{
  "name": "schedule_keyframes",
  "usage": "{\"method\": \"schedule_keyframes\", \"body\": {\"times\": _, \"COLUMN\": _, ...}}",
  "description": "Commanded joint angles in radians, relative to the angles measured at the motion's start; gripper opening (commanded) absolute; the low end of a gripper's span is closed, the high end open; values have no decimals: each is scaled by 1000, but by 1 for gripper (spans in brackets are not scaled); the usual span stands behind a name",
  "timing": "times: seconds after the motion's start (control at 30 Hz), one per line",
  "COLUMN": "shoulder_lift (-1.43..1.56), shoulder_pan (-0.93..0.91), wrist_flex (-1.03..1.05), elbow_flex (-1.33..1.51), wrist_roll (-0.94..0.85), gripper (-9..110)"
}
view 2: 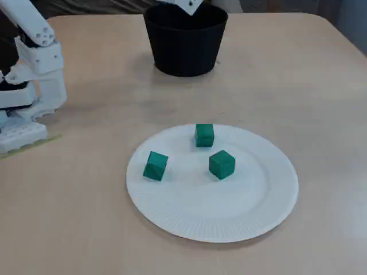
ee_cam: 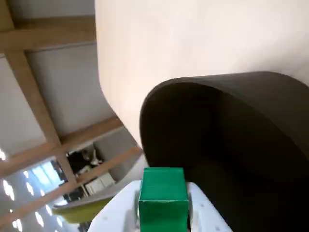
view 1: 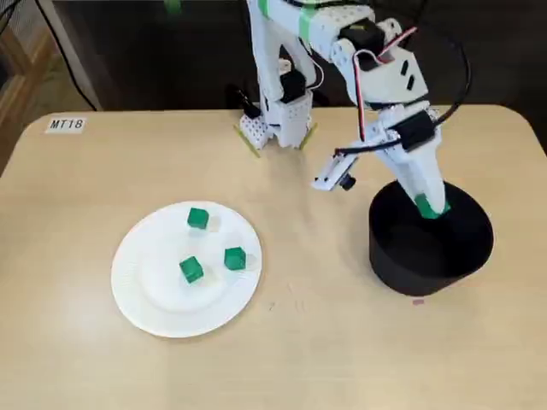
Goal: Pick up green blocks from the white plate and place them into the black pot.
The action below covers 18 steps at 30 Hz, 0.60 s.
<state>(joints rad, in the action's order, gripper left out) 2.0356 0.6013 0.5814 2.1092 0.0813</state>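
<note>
My pincer is closed on one green block, right of centre in a fixed view. Its tip is over the mouth of the black pot. How deep it reaches I cannot tell.

In the wrist view the held block sits bottom centre, pinched between my white fingers. The pot fills the right half of the frame, dark inside.

The white plate lies lower left in that fixed view, well apart from the pot, on the tan desk. There are three more green blocks on the plate, none touching: one toward the top, one near the middle, one to the right.

In the other fixed view the plate is lower centre with the blocks at and. The pot is top centre, and only a white scrap of my pincer shows at the top edge above it. My arm base is at the left edge.

A label reading MT18 is on the desk, upper left.
</note>
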Motion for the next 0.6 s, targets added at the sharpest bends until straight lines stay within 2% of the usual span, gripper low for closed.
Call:
{"method": "schedule_keyframes", "body": {"times": 0.0, "shoulder_lift": -8, "shoulder_pan": -3, "wrist_flex": -35, "elbow_flex": 6, "wrist_roll": -34, "gripper": -2}}
{"method": "schedule_keyframes", "body": {"times": 0.03, "shoulder_lift": -9, "shoulder_pan": -5, "wrist_flex": -26, "elbow_flex": 6, "wrist_roll": -41, "gripper": 1}}
{"method": "schedule_keyframes", "body": {"times": 0.17, "shoulder_lift": 15, "shoulder_pan": 11, "wrist_flex": 23, "elbow_flex": 3, "wrist_roll": -106, "gripper": 31}}
{"method": "schedule_keyframes", "body": {"times": 0.3, "shoulder_lift": 35, "shoulder_pan": 21, "wrist_flex": 61, "elbow_flex": -8, "wrist_roll": -118, "gripper": 41}}
{"method": "schedule_keyframes", "body": {"times": 0.37, "shoulder_lift": 43, "shoulder_pan": 21, "wrist_flex": 100, "elbow_flex": -25, "wrist_roll": -120, "gripper": 41}}
{"method": "schedule_keyframes", "body": {"times": 0.43, "shoulder_lift": 49, "shoulder_pan": 14, "wrist_flex": 133, "elbow_flex": -49, "wrist_roll": -120, "gripper": 32}}
{"method": "schedule_keyframes", "body": {"times": 0.57, "shoulder_lift": 26, "shoulder_pan": -74, "wrist_flex": 316, "elbow_flex": -198, "wrist_roll": -141, "gripper": -1}}
